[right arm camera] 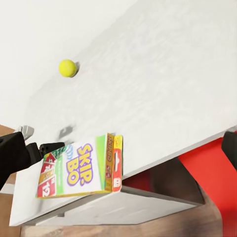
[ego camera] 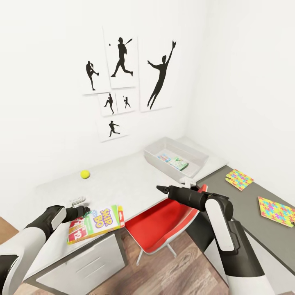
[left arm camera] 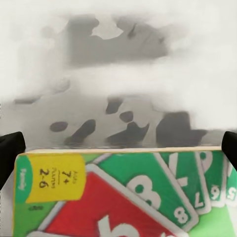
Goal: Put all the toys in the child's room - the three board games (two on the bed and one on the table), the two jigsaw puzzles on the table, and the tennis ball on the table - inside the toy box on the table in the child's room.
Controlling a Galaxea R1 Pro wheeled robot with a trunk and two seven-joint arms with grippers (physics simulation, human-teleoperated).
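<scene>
The left gripper (ego camera: pixel 81 213) pinches the Skip-Bo box (ego camera: pixel 96 223) by one short end, holding it roughly flat above the near edge of the table (ego camera: pixel 123 184), with part of the box overhanging that edge; in the left wrist view the box (left arm camera: pixel 123 195) fills the lower half, cut off by the frame, and the surface behind it is a blurred grey smear. The right gripper (ego camera: pixel 160 188) hovers empty above the red chair (ego camera: pixel 164 223); only its dark tip shows, so whether its fingers are spread or pressed together cannot be told. The tennis ball (ego camera: pixel 85 174) sits alone on the pale desktop near the wall, well apart from the box. The toy box (ego camera: pixel 153 157) stands at the far corner with two colourful flat boxes (ego camera: pixel 174 161) inside, their covers too small to read. Two jigsaw puzzles (ego camera: pixel 239 179) lie on the darker section, the nearer one (ego camera: pixel 276 211) cut off at the frame edge.
</scene>
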